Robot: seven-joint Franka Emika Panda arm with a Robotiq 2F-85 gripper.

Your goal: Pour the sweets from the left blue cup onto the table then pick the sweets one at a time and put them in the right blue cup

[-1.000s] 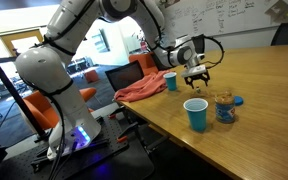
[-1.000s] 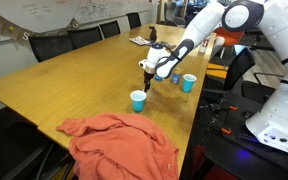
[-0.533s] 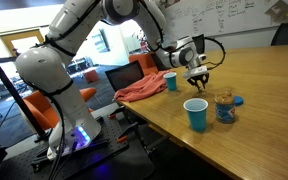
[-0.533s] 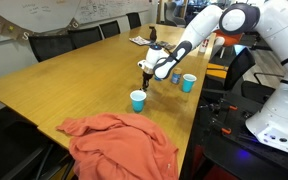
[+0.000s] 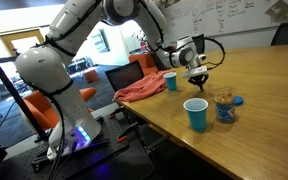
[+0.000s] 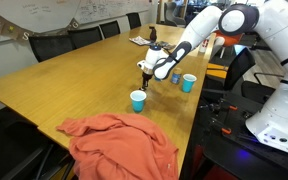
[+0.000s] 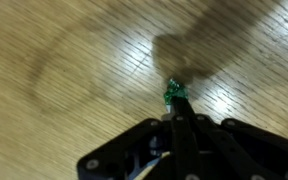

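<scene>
**Claw pinches a sweet, blue cup waiting**

The claw [image 5: 197, 76] stands low over the wooden surface [image 5: 269, 95], jaws drawn tight on a tiny greenish sweet [image 7: 174, 93] at their tips. The bright blue cup [image 5: 196, 114] waits nearer the surface's edge, just beside the clear jar [image 5: 225, 106]. The teal cup [image 5: 170, 81] stands upright by the orange cloth [image 5: 139, 90]. Neither cup's contents can be made out.

Even indoor light, blurry wrist view, smeared dark shadows on the table [image 7: 54, 110] beyond the jaws, exterior views grainy
</scene>
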